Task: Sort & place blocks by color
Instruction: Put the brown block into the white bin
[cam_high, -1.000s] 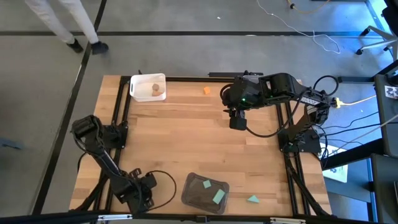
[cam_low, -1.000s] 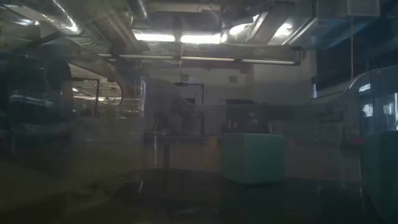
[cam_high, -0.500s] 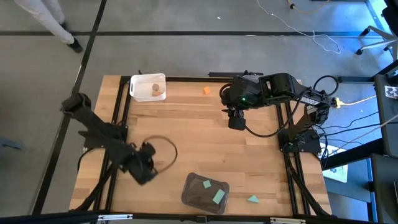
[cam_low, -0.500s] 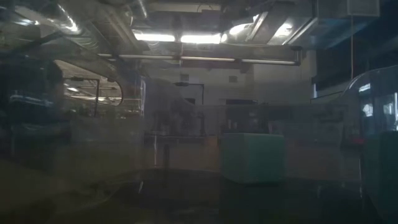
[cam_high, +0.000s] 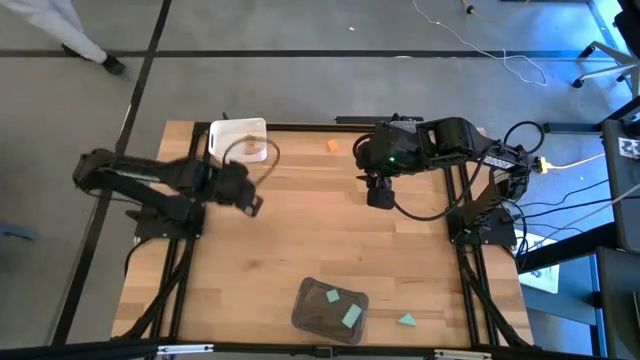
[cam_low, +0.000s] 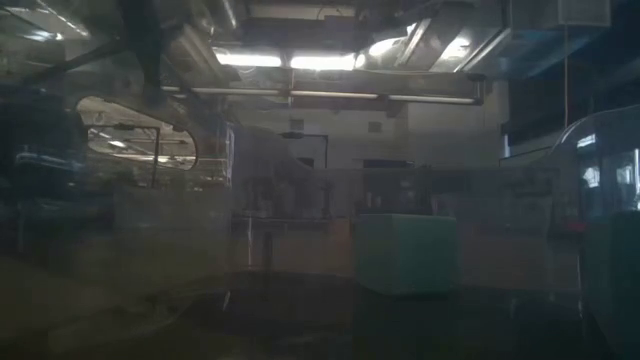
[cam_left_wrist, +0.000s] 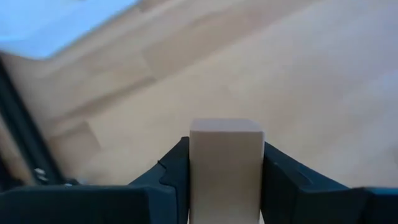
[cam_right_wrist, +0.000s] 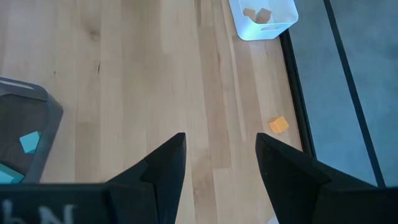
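The wooden table (cam_high: 320, 230) fills the middle of the high view, and the left arm stretches across its upper left, carrying its load toward the white tray (cam_high: 226, 131) at the table's upper-left corner. That tray holds pale wood pieces, seen as two small tan lumps in the right wrist view. The left gripper (cam_left_wrist: 225, 180) is clamped on a pale natural wood block (cam_left_wrist: 225, 168), pinched between both fingers with its top face standing proud of them. From above, that gripper sits just below and beside the white tray, not over it yet.

So the step in hand looks like delivery of a pale block to its matching tray. The next move calls for bringing the gripper over the tray's opening, lowering a touch, then letting go so the block lands inside and does not clip the rim.

At the upper right of the table, the right gripper (cam_right_wrist: 214, 165) hangs with its fingers spread and nothing between them, waiting. Near it, toward the top edge, lies one orange block (cam_high: 332, 145) loose on the table. At the lower middle sits the dark grey tray (cam_high: 305, 310) with two teal blocks (cam_high: 342, 305) inside, and another teal block (cam_high: 407, 320) lies just to its right on the bare wood, unsorted.
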